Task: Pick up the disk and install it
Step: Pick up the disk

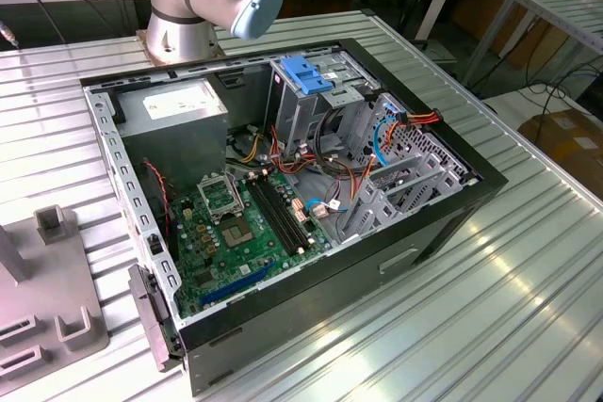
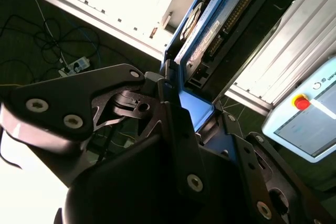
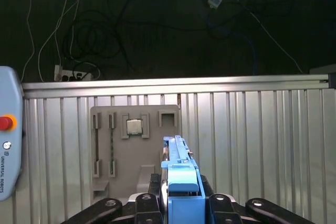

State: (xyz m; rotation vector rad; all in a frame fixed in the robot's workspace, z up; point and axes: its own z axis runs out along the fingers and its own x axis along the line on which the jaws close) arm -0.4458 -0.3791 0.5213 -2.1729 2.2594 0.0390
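Clamping the disk edge-on, the gripper has its jaws closed on the blue-railed end; the disk is held above the ribbed metal table, near a grey slotted tray; a small square chip sits in one pocket of that tray. In the second wrist view a white printed label strip runs along the disk beside a row of connector pins, the print too small to make out; a pale blue control pendant with a red button lies well apart from the tray, its casing lettered. The exterior view shows the tray next to an open computer case; inside, a grey box carries a white sticker, and a blue-handled cage stands farther from the tray.
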